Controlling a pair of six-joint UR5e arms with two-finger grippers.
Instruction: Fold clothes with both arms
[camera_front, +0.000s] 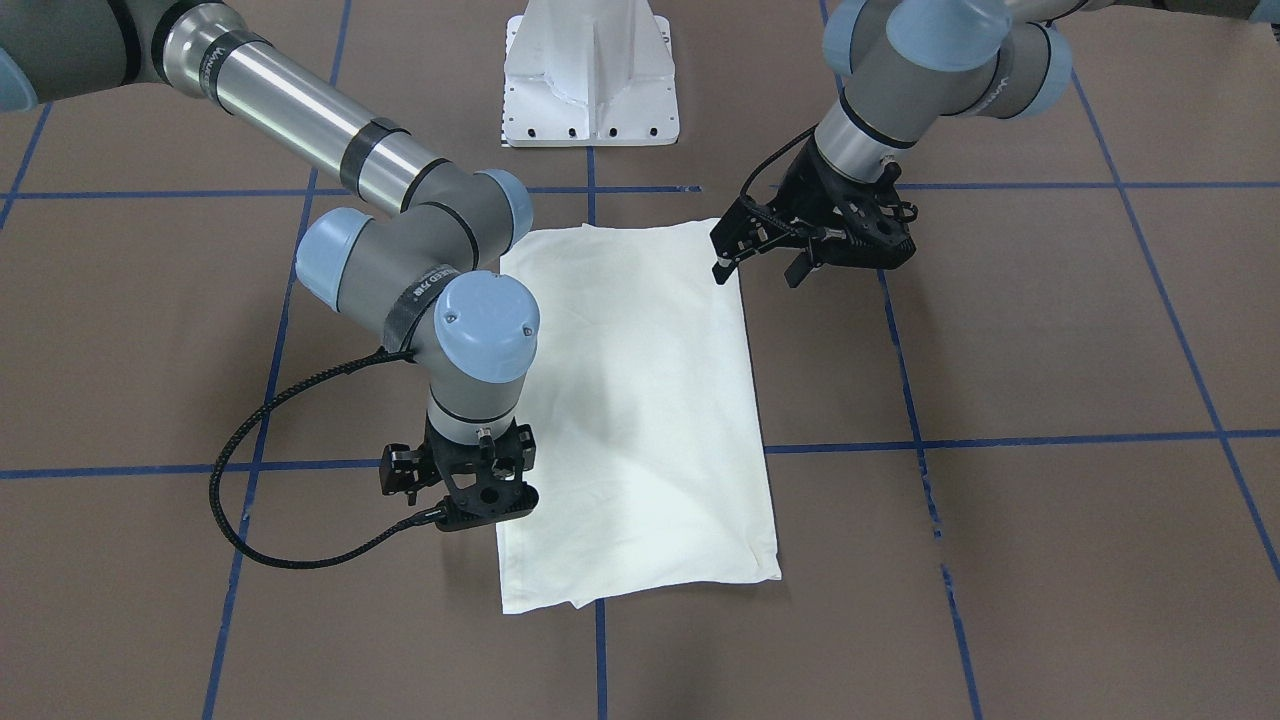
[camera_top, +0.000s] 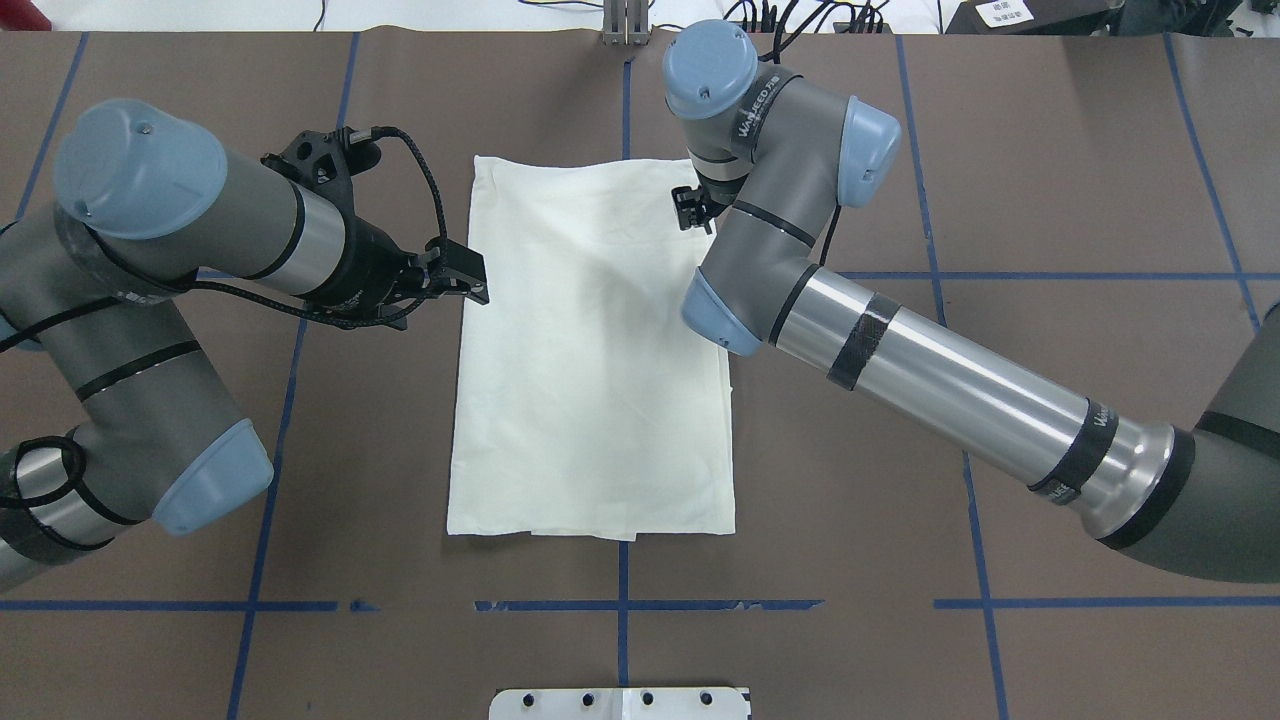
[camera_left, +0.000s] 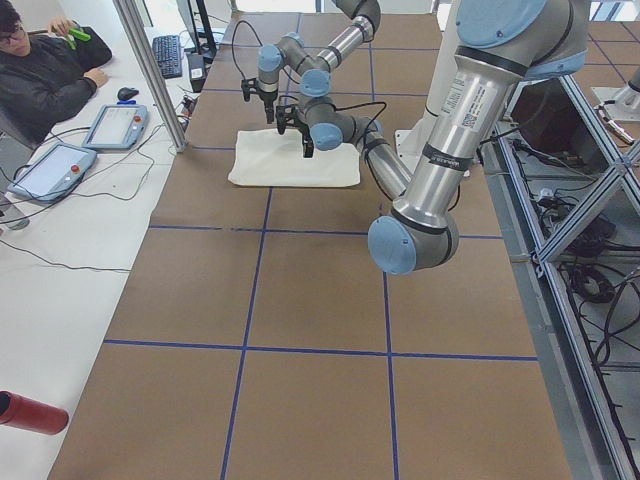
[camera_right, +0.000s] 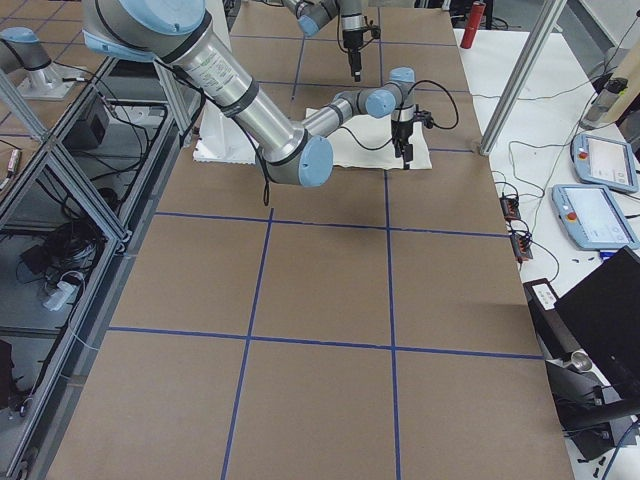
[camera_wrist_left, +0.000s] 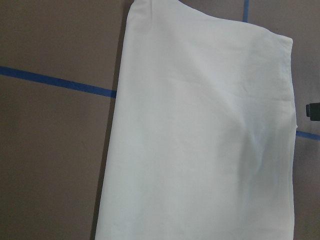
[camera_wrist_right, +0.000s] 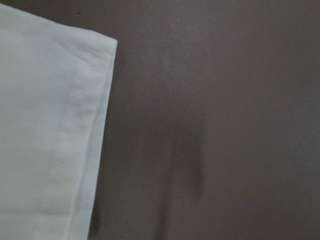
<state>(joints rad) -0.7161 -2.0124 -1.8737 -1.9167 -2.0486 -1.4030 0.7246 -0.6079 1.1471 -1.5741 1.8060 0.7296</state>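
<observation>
Light is even and diffuse, coming from above; no hard-edged shadows anywhere. The cloth (camera_front: 650, 420) reads very bright, near washed out, with a faint greenish cast and folds barely showing. A soft grey shadow lies across its middle in the front and overhead views. Pale highlight streaks run along the silver tube of the right arm (camera_front: 300, 110) and of the left arm (camera_left: 450, 130). The brown bench (camera_front: 1050, 330) is matt, no glare. Right wrist view is close and slightly soft, with a blurred shadow band on the bench.

Right gripper (camera_front: 468, 498) fingertips beneath its body
</observation>
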